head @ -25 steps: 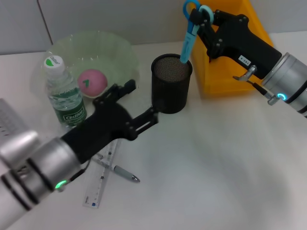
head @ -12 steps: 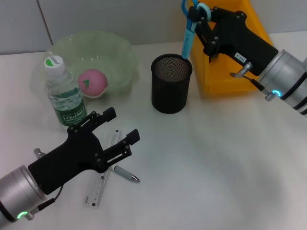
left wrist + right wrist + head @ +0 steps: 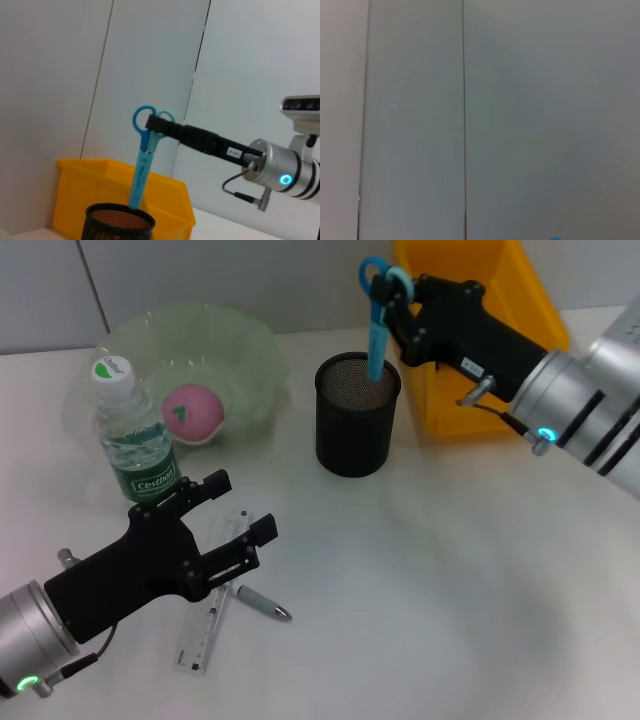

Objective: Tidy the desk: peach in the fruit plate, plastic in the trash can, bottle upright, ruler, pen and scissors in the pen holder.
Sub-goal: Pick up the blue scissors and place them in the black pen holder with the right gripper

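Your right gripper (image 3: 388, 302) is up at the far side of the desk, pinching the blue scissors (image 3: 377, 318) just below the handle loops, and the scissors hang almost straight up and down with the blade end dipped into the mouth of the black mesh pen holder (image 3: 357, 415). The left wrist view shows it nicely too: scissors (image 3: 143, 157) with the tip just inside the holder's rim (image 3: 119, 220), and the yellow bin (image 3: 170, 200) sitting right behind it. In the head view that bin (image 3: 480, 340) is just to the right of the holder, on the far side. Your left gripper (image 3: 232, 511) is down at the near left, fingers spread wide apart with nothing between them, hovering right over the far end of the clear ruler (image 3: 211, 615). The grey pen (image 3: 259, 602) lies across the ruler, sticking out on its right, near the gripper's lower finger. Further back on the left, the water bottle (image 3: 135, 435) is standing upright with its green-and-white cap on top, and the pink peach (image 3: 192, 412) is sitting in the pale green plate (image 3: 240, 345) just right of and behind the bottle. The right wrist view is just blank grey wall panels, so no help there.
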Tool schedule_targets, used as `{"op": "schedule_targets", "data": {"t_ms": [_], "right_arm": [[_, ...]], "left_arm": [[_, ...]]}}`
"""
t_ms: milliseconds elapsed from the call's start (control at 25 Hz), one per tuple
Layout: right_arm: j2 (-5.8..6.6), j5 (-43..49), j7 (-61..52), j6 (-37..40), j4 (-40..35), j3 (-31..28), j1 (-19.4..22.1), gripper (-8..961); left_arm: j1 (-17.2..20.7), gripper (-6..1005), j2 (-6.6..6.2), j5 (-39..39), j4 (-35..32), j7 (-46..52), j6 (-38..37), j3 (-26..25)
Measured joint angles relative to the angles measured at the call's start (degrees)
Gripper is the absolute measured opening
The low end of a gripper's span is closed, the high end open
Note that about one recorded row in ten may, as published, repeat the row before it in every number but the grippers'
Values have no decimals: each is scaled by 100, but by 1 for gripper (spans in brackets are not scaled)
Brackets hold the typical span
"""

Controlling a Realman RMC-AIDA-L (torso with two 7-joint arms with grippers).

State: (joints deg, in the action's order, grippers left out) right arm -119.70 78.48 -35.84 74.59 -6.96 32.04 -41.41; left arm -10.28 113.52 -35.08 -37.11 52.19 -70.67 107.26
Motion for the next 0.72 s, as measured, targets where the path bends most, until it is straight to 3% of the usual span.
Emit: {"op": "schedule_targets", "data": {"t_ms": [160,720], "right_arm": [[0,34,25,-498,111,45,-131,105],[-5,39,37,-885,265,171,-193,112]], "left_arm": [[-9,817,28,-185,1,54,-64,-184],[-6,816,-28,-189,2,54,-143,-331]]}}
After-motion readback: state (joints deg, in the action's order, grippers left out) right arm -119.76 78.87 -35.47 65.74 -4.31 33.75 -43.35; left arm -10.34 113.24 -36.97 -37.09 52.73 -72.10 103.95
